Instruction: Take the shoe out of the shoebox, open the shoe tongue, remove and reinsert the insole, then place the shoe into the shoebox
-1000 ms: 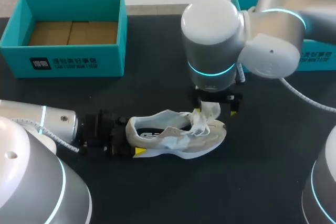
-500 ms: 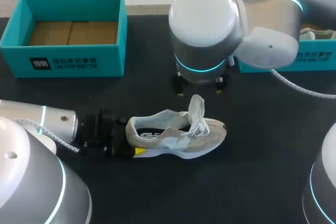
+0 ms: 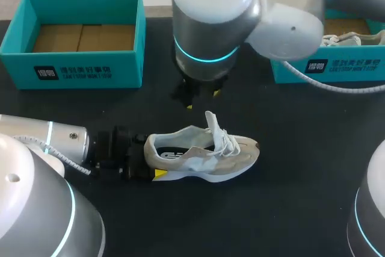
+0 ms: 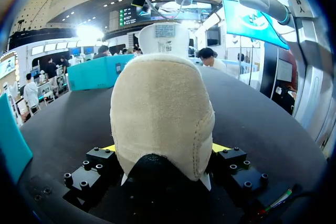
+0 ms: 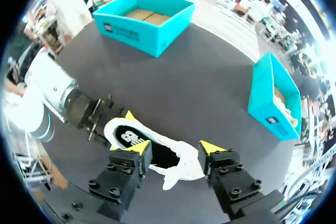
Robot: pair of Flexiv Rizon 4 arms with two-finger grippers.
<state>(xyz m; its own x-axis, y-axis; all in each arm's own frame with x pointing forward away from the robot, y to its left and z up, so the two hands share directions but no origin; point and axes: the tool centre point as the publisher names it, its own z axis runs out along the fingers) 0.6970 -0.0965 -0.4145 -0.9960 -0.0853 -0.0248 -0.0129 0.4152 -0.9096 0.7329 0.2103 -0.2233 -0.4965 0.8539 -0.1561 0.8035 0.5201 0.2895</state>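
A beige and white low-top sneaker [image 3: 201, 151] stands on its sole a little toward 6 o'clock from the middle of the black surface [image 3: 301, 167], with its toe to 3 o'clock and its heel to 9 o'clock. The left arm [image 3: 54, 139] comes in from 9 o'clock. Its jaws are clamped on the sneaker's heel, one yellow fingertip [image 4: 108, 148] on each side of the padded heel cup [image 4: 163, 108], which fills the space between them in the left wrist view. The sneaker's white tongue [image 3: 212, 121] stands upright above the loose laces [image 3: 230, 142]. The right arm [image 3: 210, 22] reaches past the middle, and its jaws hang above the surface at about 12 o'clock from the sneaker, apart and holding nothing. In the right wrist view the sneaker's dark mouth [image 5: 157, 153] and tongue show below, between the two yellow-tipped fingers [image 5: 212, 148], clear of both. An open teal cardboard shoebox [image 3: 78, 70] with a bare brown floor sits at 10 o'clock. A second teal shoebox [image 3: 328, 67] sits at 2 o'clock with another pale shoe [image 3: 343, 39] inside.
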